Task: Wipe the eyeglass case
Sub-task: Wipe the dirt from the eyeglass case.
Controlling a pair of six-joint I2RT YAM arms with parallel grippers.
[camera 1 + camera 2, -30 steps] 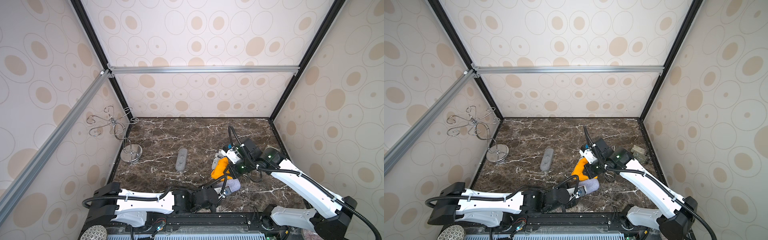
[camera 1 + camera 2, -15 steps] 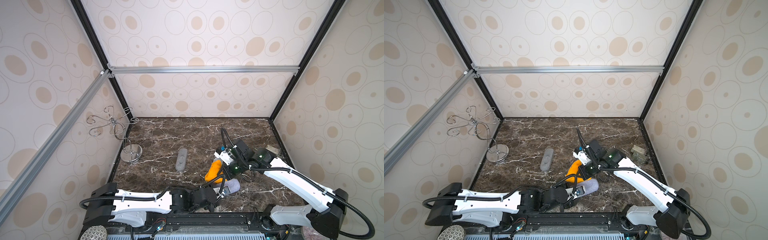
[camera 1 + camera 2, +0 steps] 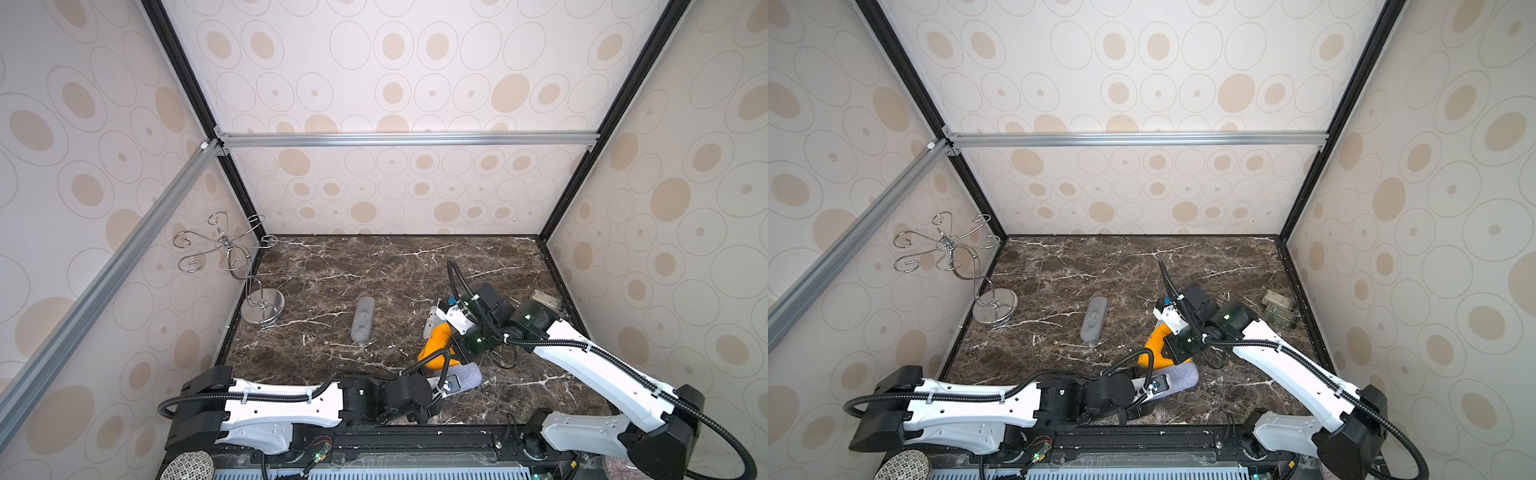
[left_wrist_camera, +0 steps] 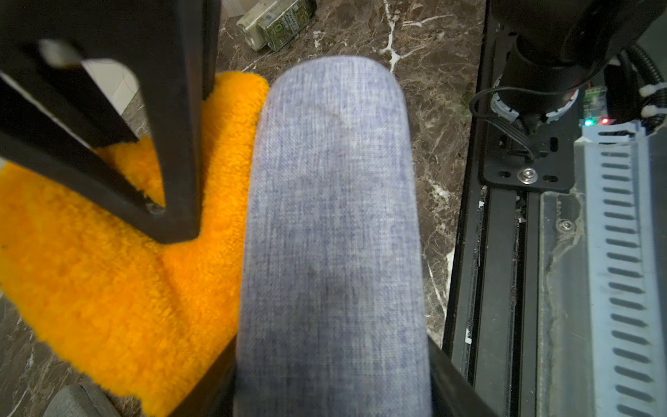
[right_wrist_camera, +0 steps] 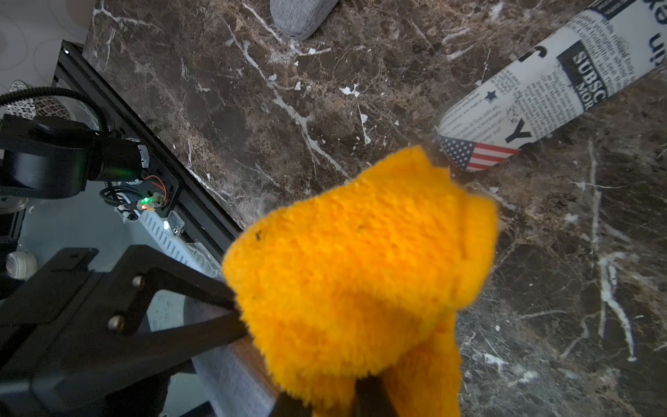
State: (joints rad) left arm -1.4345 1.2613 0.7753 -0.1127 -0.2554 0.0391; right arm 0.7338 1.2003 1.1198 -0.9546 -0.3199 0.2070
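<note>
Cloth [image 3: 436, 347], clenched in right jaws, has slid leftward against the blue-grey case [image 3: 471, 372] grasped by left jaws.

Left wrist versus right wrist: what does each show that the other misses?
Only left wrist: two small boxes, and most of the blue case's top. Only right wrist: the newsprint case, with a flag print at its end. Both: the orange cloth beside the blue case, on the marble table.
</note>
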